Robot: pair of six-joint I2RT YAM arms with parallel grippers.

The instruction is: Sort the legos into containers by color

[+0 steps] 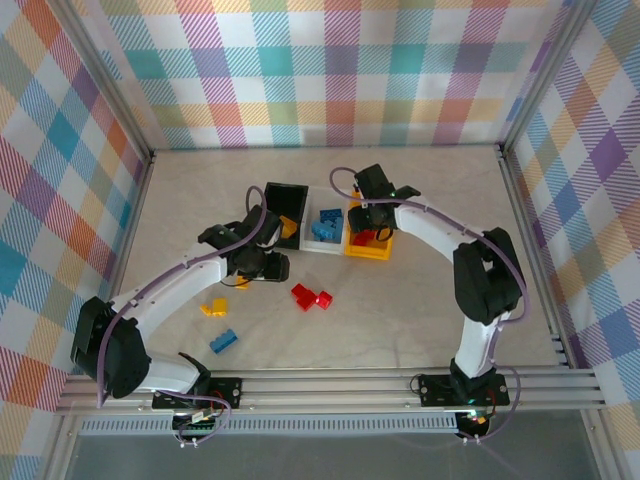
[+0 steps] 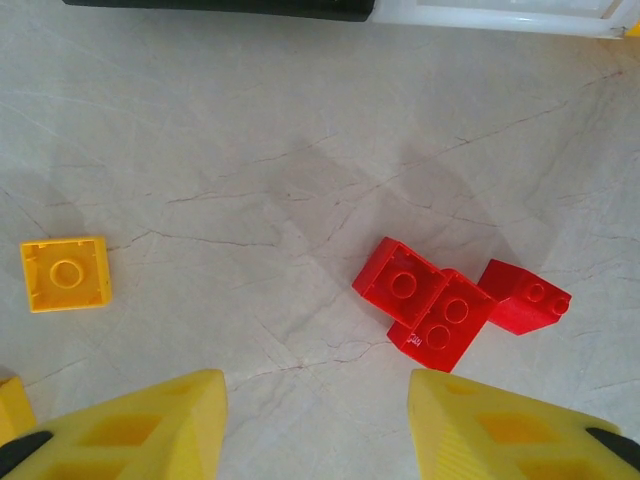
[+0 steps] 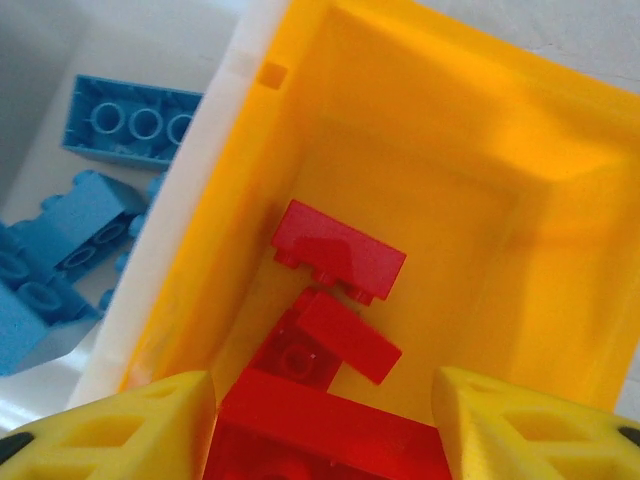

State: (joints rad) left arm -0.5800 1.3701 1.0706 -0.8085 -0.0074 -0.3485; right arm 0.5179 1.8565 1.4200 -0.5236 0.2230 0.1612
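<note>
In the overhead view, a yellow brick (image 1: pixel 213 308) and a blue brick (image 1: pixel 223 341) lie loose at the lower left of the table (image 1: pixel 420 300), well apart from the bins. To the right of them, the left gripper (image 1: pixel 262 265) hangs over the table near the centre. In its wrist view, the fingers (image 2: pixel 140 430) stand apart with only bare table between them. A square yellow piece (image 2: pixel 66 273) lies at the left edge, and a cluster of red bricks (image 2: pixel 440 300), touching each other, lies at centre right. Above this gripper in the overhead view, three bins stand side by side in a row: the black bin (image 1: pixel 285 192), the white bin (image 1: pixel 322 250) with blue bricks (image 3: pixel 90 240) inside, and the yellow-orange bin (image 1: pixel 368 254). The right gripper (image 1: pixel 372 222) is over the last one. Its wrist view shows red pieces (image 3: pixel 340 255) on the bin floor. A big red brick (image 3: pixel 320 440) spans the gap between the separated fingers (image 3: pixel 130 430); whether they pinch it cannot be told.
</note>
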